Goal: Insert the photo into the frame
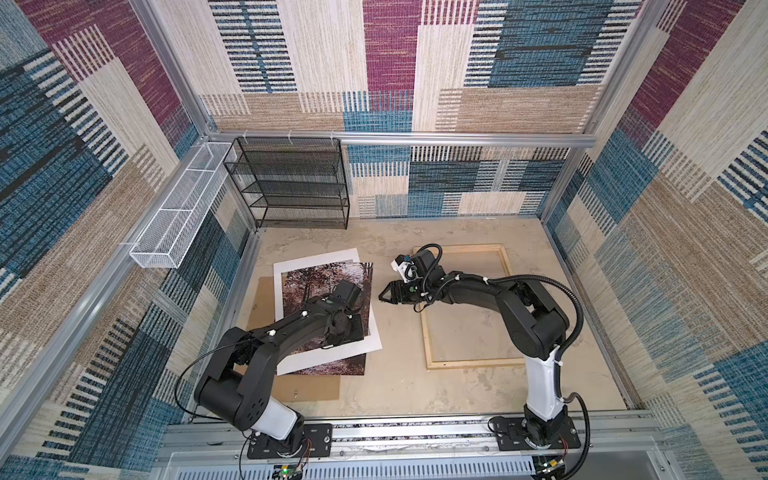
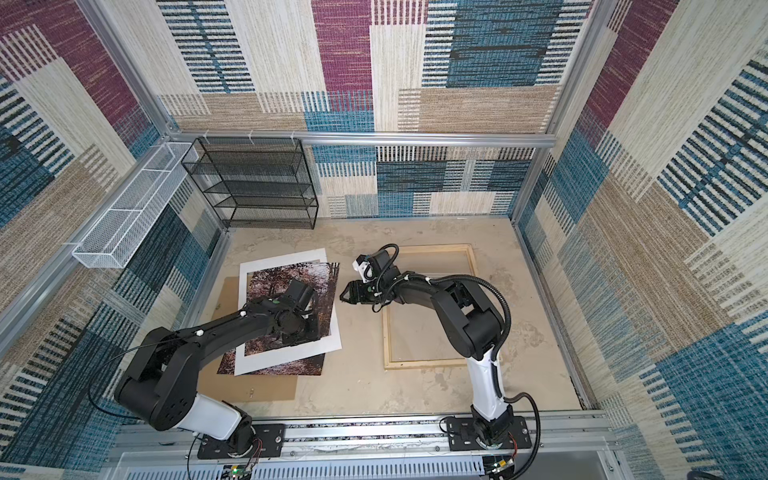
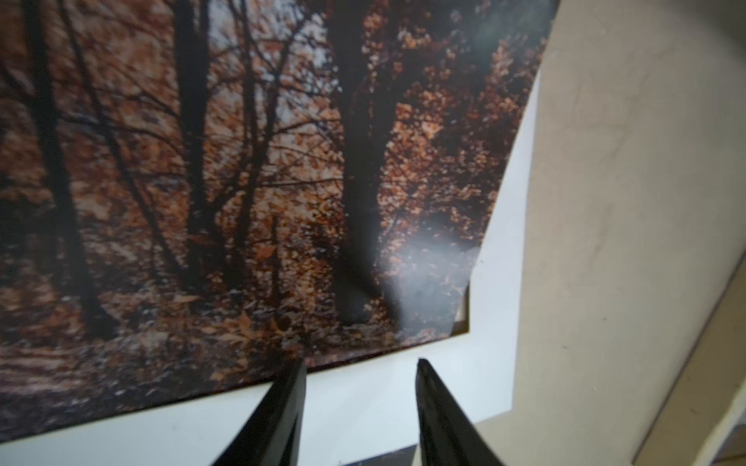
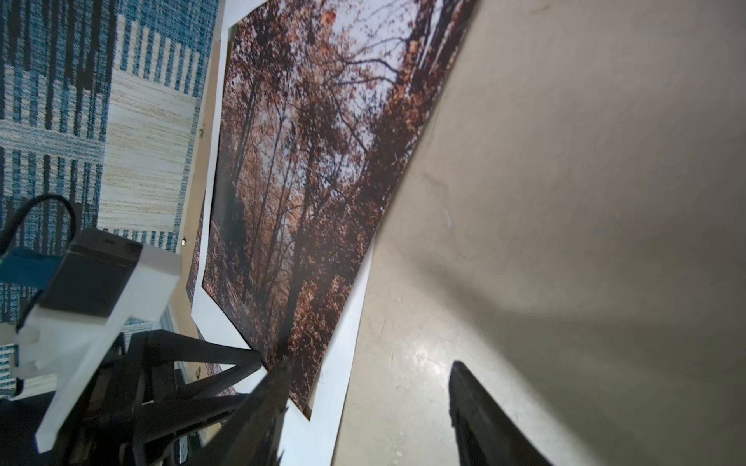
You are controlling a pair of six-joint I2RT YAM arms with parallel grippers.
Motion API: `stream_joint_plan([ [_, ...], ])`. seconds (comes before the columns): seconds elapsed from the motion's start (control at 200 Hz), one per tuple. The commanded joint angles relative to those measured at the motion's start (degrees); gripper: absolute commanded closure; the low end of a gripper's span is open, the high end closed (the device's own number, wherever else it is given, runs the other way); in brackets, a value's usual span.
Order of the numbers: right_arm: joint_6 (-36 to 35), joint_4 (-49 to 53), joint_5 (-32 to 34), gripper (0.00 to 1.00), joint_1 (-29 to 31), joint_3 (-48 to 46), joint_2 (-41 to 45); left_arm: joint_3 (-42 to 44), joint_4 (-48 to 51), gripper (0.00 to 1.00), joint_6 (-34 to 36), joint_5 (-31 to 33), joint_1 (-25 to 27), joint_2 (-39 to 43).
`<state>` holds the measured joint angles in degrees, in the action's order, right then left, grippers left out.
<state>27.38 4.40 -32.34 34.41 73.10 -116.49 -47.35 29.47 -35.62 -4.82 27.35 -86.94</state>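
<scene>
The photo [image 1: 322,286], an autumn forest print, lies at the left, threaded through the window of a white mat [image 1: 372,338]. Its far right part rests on top of the mat and a near corner [image 1: 332,366] sticks out beneath it. My left gripper [image 3: 360,363] is open just above the mat's border near a window corner, one fingertip [image 3: 298,369] at the photo's edge; in both top views its wrist hides it. My right gripper [image 1: 380,296] [image 4: 371,363] hangs open and empty beside the mat's right edge. The pale wood frame [image 1: 473,364] [image 2: 428,362] lies flat at the right under the right arm.
A brown backing board [image 1: 309,388] lies under the mat and photo. A black mesh shelf [image 1: 291,183] stands at the back left with a white mesh basket [image 1: 178,216] on the left wall. Bare table [image 1: 395,374] lies between mat and frame.
</scene>
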Motion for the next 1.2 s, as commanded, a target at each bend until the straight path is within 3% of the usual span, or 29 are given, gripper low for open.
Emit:
stream_joint_plan([
  [0.0,-0.2,-0.8,-2.9,0.36,0.0,-3.0,1.7,0.9,-1.6,0.52,-0.6,-2.1,0.4,1.0],
  [0.336,11.1,-8.7,-8.3,0.34,4.7,-19.2,10.5,2.4,-1.1,0.51,-1.2,-1.3,1.1,4.3],
  [0.561,18.7,-14.7,-10.5,0.31,7.6,-23.0,12.0,1.4,1.9,0.48,-1.0,2.6,1.1,4.3],
  [0.841,31.3,-22.7,-5.1,0.25,10.3,-26.6,13.7,1.2,2.1,0.49,-1.2,6.4,1.1,3.7],
  [1.192,37.0,-22.2,-0.9,0.26,12.3,-23.5,8.4,3.9,2.9,0.49,-1.1,12.0,0.7,8.2],
])
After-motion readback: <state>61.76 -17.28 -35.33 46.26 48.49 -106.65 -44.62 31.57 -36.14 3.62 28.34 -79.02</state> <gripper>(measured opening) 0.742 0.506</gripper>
